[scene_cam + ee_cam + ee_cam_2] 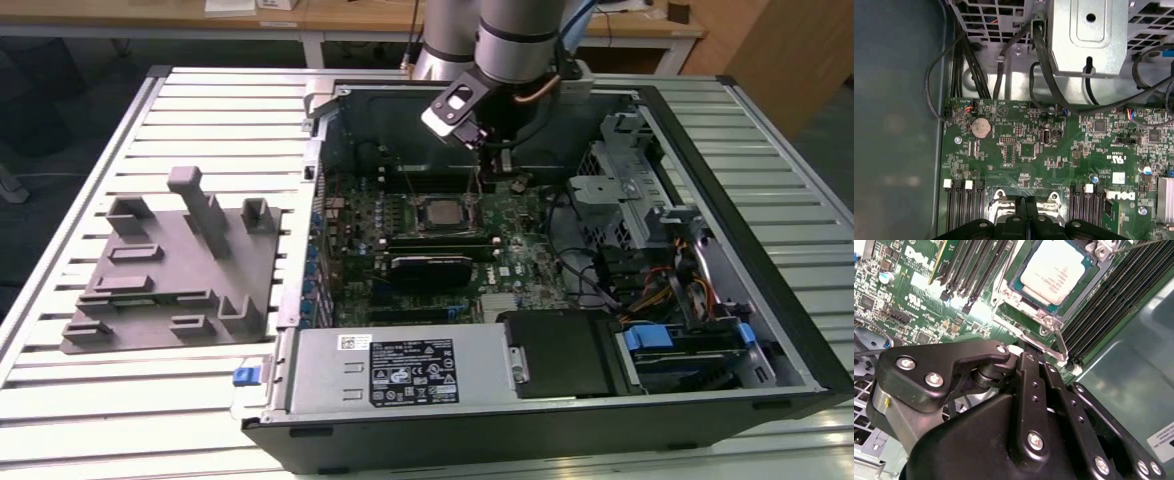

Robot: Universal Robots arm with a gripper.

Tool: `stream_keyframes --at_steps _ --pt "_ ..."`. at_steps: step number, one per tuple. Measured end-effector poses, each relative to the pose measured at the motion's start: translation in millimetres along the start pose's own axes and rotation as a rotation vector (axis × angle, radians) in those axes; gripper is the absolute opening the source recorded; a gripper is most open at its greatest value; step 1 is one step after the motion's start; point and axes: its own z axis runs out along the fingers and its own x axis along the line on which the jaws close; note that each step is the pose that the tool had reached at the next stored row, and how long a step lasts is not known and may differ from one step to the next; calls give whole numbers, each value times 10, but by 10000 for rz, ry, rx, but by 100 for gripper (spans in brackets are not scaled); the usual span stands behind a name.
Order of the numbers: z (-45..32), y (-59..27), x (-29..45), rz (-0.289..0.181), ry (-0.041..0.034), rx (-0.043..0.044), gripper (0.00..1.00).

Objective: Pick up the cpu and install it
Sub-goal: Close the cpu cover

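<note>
Black fingers (1026, 390), low in the second wrist view, are pressed together, holding nothing. Toward upper right, the cpu (1054, 269) lies in its socket (1089, 277) (probably light, stiff, delicate underneath; best held by opposite edges).

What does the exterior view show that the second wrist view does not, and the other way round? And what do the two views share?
Exterior view: the grey fixture block at the exterior view's left of the computer case, the power supply inside the case, and the arm above.
Second wrist view: the screw heads on the gripper's black links.
Both: the cpu lying in its socket on the motherboard, and the gripper, shut, close beside it.
</note>
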Motion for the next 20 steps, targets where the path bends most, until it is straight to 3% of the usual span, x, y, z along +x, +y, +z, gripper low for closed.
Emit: stream_keyframes --at_steps 20 --pt "11 -127 3 0 0 0 11"
